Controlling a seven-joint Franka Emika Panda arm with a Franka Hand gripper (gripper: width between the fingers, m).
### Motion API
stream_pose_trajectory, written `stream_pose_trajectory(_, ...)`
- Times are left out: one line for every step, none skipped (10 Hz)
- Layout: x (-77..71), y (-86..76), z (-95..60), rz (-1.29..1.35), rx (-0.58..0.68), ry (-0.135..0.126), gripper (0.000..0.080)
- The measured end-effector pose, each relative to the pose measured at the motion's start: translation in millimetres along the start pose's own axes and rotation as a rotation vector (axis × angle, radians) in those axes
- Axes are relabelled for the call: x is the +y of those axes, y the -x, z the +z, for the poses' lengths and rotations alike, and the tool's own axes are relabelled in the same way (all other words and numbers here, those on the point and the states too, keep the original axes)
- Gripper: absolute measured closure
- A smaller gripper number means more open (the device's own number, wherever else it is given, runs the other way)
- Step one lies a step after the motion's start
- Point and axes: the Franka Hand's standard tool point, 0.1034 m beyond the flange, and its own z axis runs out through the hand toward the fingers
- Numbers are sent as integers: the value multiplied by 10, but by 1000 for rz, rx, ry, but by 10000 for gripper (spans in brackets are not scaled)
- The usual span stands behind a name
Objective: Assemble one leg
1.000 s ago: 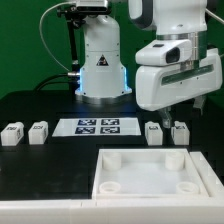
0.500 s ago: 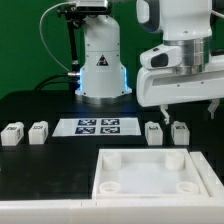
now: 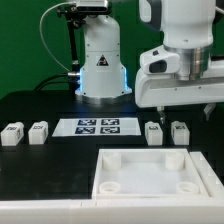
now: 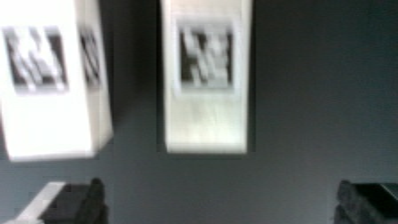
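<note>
Exterior view, from its left. The outer left leg (image 3: 12,134) stands well off and the inner left leg (image 3: 38,131) just beside the marker board (image 3: 100,126) on the exterior view's left. The tray (image 3: 102,172) lies on the camera side of the board. On the board's other side, the neighbour leg (image 3: 154,132) is just beside it. The leg (image 3: 180,131) I judge to be my target stands one place farther out. My gripper (image 3: 186,108) hangs above that outer pair, touching neither, with its jaws spread wide and nothing held. In the wrist view the leg (image 4: 210,80) sits close to the midline of the gripper (image 4: 222,205), ahead of the fingertips (image 4: 75,203). The neighbour leg (image 4: 54,80) lies off to one side, apart from it. The leg's long axis runs across the line joining my fingertips, so closing should pinch its narrow width. Judgement: mostly straight down, with a slight forward shift; the risk is clipping the neighbour.
</note>
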Motion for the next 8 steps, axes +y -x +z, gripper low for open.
stream_pose_trajectory(-16, 24, 38, 9, -104, 13, 150)
stream_pose_trajectory(-25, 20, 56, 33, -201, 15, 150)
stream_pose_trajectory(-7, 16, 53, 39, -320, 26, 150)
stream_pose_trajectory(-23, -45, 75, 17, -374, 22, 150)
stream_pose_trajectory(10, 37, 79, 12, -468, 35, 150)
stream_pose_trajectory(33, 40, 95, 14, -573, 46, 150)
stream_pose_trajectory(19, -32, 142, 17, -595, 42, 150)
stream_pose_trajectory(27, 5, 206, 27, -605, 44, 150)
